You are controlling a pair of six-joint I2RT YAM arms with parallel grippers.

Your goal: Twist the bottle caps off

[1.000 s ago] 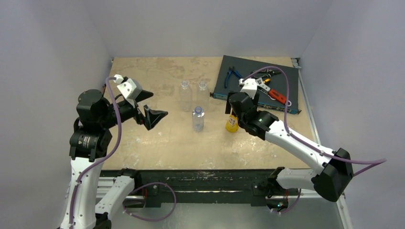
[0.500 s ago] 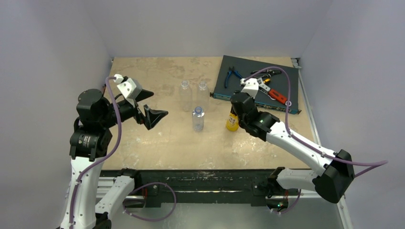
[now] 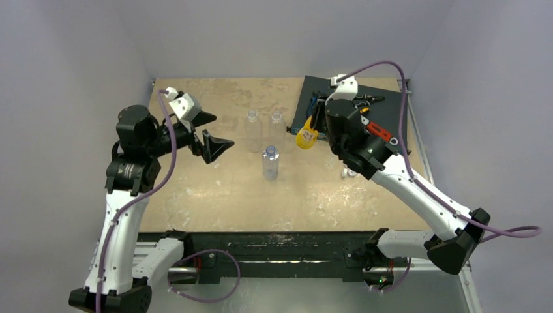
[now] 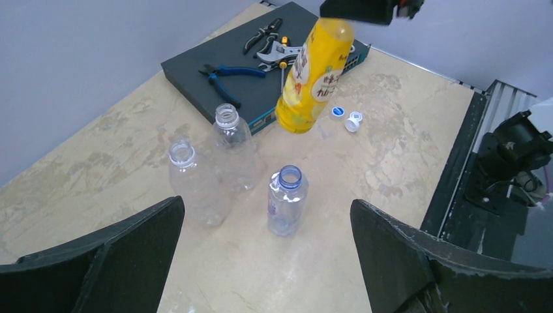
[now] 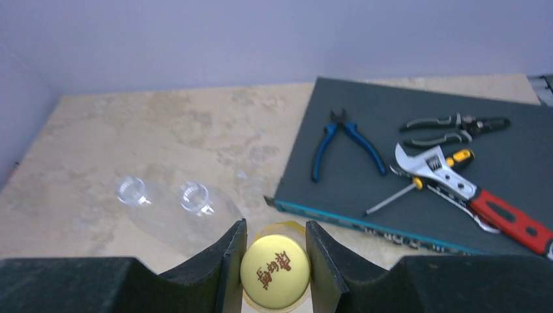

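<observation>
Right wrist, bottom centre: right gripper (image 5: 274,261) clamps yellow cap (image 5: 274,272); bottle (image 4: 313,78) likely heavy, slick, so the wide-open left gripper (image 3: 220,130) should take its midsection.

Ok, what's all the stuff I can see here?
table: one, tan, under everything
dark box: one, dark grey, table's far right
clear bottles: three, see-through, uncapped, standing mid-table
yellow bottle: one, yellow, hanging in the air by its cap
yellow cap: one, yellow, on that bottle
loose caps: three, blue-topped and white, near the box
blue pliers, black pliers, red-handled wrench, silver spanner, screwdriver: one each, on the box
left fingers: two, black, wide open, empty
right fingers: two, black, shut on the yellow cap
</observation>
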